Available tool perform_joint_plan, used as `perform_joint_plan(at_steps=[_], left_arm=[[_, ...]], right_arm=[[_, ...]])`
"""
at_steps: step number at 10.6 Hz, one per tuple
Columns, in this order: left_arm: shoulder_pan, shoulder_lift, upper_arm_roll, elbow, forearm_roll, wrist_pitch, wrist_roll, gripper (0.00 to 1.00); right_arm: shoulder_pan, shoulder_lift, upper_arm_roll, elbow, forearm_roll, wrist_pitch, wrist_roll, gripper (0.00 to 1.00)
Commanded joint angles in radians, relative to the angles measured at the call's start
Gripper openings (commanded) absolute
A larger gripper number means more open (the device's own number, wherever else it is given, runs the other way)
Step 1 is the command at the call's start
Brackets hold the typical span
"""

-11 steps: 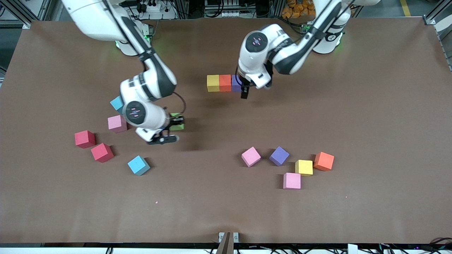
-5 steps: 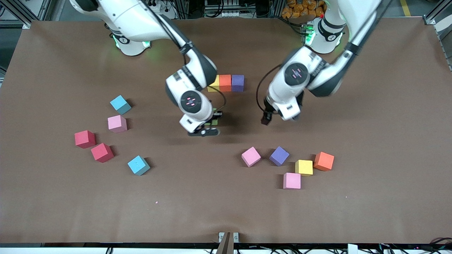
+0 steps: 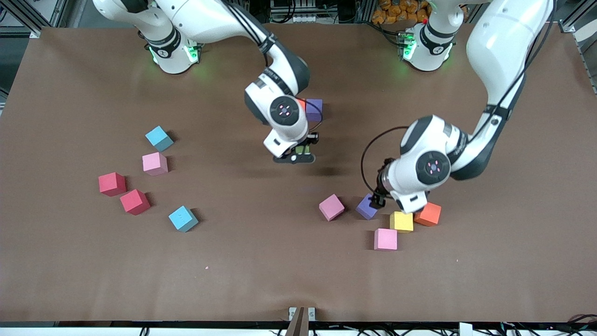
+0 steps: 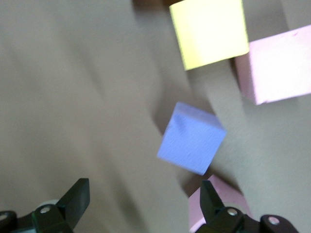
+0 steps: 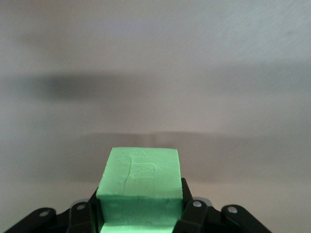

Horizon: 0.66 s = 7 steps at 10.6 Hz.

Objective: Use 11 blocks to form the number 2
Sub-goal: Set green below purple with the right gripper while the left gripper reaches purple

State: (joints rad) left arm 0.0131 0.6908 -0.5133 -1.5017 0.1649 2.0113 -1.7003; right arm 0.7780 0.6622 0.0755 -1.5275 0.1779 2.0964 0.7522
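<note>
My right gripper is shut on a green block, held a little above the table just beside the row that starts the number 2. Of that row a purple block and a sliver of an orange one show; my right wrist hides the rest. In the right wrist view the green block fills the gap between the jaws of the right gripper. My left gripper hangs open over a loose purple block. The left wrist view shows that purple block ahead of the open left gripper.
Around the loose purple block lie a pink block, a yellow one, an orange one and another pink one. Toward the right arm's end lie two light blue blocks, a pink block and two red blocks.
My right arm has carried the green block from beside the pink and light blue blocks over to the row. My left arm has swung from the row to the loose purple block.
</note>
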Motion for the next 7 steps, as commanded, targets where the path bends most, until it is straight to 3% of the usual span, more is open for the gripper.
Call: perform_joint_plan(at_steps=[1, 3, 7], left_arm=[[-0.045, 0.056, 0.035, 0.106, 0.022, -0.043, 0.033, 1.0], [-0.059, 0.078, 0.047, 0.113, 0.024, -0.033, 0.086, 1.0], [-0.136, 0.105, 0.14, 0.135, 0.024, -0.014, 0.134, 1.0]], right_arm=[[0.061, 0.069, -0.01, 0.073, 0.002, -0.01, 0.059, 0.24], [0.102, 0.083, -0.01, 0.081, 0.0, -0.01, 0.099, 0.24], [0.125, 0.108, -0.011, 0.073, -0.027, 0.005, 0.101, 0.26]])
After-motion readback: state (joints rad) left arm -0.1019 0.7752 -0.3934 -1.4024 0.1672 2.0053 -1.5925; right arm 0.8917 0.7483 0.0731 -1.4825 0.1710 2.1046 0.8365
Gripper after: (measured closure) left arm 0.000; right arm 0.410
